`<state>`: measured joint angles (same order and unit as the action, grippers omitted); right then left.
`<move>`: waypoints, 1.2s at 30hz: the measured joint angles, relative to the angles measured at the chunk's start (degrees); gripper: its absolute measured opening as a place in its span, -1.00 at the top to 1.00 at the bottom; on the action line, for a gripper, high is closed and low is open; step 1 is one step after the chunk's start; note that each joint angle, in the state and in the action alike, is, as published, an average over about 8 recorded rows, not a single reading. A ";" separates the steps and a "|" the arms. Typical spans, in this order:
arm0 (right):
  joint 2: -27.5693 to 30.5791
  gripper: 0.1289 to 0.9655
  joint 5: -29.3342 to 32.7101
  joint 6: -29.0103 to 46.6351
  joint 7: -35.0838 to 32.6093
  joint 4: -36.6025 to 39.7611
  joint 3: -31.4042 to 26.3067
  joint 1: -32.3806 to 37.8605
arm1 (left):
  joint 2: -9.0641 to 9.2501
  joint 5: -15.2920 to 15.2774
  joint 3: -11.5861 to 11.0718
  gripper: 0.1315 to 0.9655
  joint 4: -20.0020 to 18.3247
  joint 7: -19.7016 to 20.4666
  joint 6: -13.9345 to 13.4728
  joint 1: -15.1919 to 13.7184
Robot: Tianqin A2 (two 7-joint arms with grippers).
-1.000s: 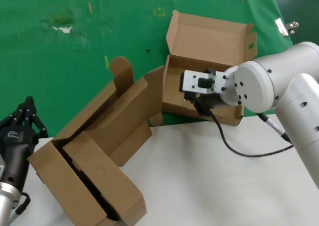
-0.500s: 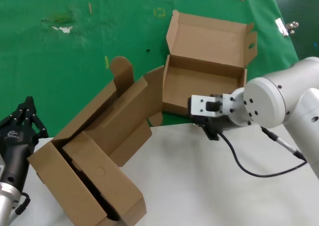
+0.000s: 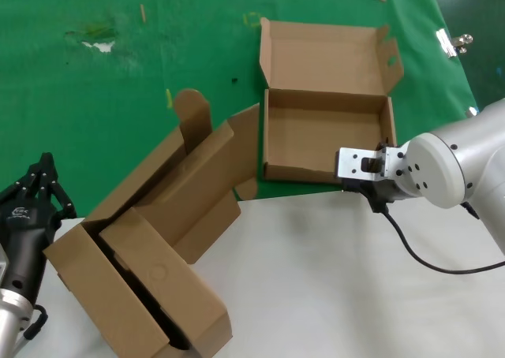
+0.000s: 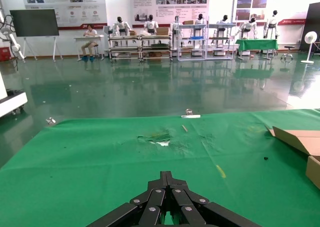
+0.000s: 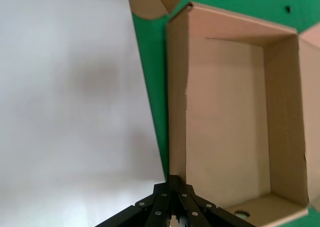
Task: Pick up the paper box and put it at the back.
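**Box on the green, my grip free of it**

The risk I see: the paper box [image 3: 325, 137] sits only just onto the green sheet [image 3: 118, 82], its near wall right at the edge of the white tabletop [image 3: 331, 279]. If this counts as too far forward, I would need to grip that thin near wall again, and a glancing approach could push the light box askew or fold the wall. Its lid stands open behind the tray and could catch a careless sweep. The nested boxes [image 3: 158, 247] lie close on its left, so a sideways shove could jam the two together.

My right gripper [image 5: 172, 214] hangs just outside the near wall, its fingers pressed together, holding nothing. My left gripper [image 3: 38, 183] waits at the table's left edge, well away, fingers also closed on nothing.
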<state>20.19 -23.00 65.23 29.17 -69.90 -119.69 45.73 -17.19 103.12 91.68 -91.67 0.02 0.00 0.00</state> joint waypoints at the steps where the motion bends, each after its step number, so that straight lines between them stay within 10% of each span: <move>1: 0.10 0.98 0.47 -0.18 0.13 0.07 0.05 0.00 | 0.00 0.00 0.00 0.98 0.00 0.00 0.00 0.00; 36: 2.26 0.98 0.96 4.31 2.91 -9.46 4.44 -4.44 | 0.00 0.00 0.00 0.98 0.00 0.00 0.00 0.00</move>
<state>22.45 -22.03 69.53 32.08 -79.36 -115.25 41.29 -17.19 103.12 91.68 -91.67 0.02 0.00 0.00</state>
